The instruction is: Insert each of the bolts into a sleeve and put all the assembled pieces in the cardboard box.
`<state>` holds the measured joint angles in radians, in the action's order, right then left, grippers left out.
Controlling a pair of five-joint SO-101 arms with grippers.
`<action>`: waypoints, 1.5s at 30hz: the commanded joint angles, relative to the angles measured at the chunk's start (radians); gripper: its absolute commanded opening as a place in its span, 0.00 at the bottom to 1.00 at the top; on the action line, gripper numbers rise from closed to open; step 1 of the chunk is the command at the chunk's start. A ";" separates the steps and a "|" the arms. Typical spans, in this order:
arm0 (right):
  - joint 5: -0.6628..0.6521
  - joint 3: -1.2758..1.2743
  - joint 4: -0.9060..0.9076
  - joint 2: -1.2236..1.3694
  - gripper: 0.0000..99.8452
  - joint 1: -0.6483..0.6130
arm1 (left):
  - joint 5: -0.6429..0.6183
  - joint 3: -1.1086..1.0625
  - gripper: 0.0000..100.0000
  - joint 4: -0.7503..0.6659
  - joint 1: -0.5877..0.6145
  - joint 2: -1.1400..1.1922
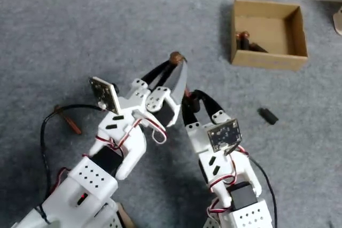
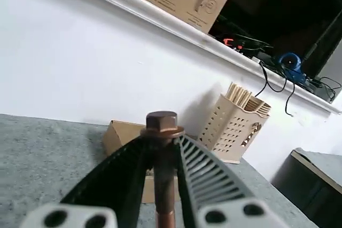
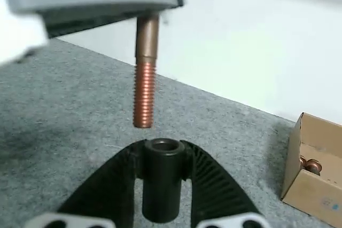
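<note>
My left gripper point(image 2: 163, 141) clamped on a copper bolt point(image 2: 161, 124), its threaded tip just above the black sleeve point(image 3: 162, 185) pinched in my right gripper point(image 3: 162, 150), cardboard box point(image 1: 267, 60) well beyond both

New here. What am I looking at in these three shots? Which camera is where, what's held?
Two small robot arms sit side by side on a grey mat. One picture looks down from above; the other two come from cameras on each arm's wrist. The left claw grips a copper bolt, threads pointing down over a black sleeve gripped in the right claw. On the mat lie another bolt, a spare sleeve, and a cardboard box holding finished pieces.
</note>
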<state>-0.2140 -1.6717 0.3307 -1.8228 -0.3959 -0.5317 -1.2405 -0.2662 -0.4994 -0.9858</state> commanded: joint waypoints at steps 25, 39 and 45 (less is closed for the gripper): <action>-0.012 -0.120 -0.013 -0.015 0.01 -0.007 | 0.000 0.073 0.01 -0.155 -0.047 0.191; -0.012 -0.117 -0.013 -0.015 0.01 0.001 | 0.008 -0.027 0.01 -0.157 -0.053 0.208; -0.005 -0.116 -0.013 -0.015 0.01 0.067 | 0.008 -0.042 0.01 -0.069 -0.022 0.208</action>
<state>-0.2156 -1.6717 0.3322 -1.8197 -0.3744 -0.5317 -1.2896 -0.3905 -0.5439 -0.7818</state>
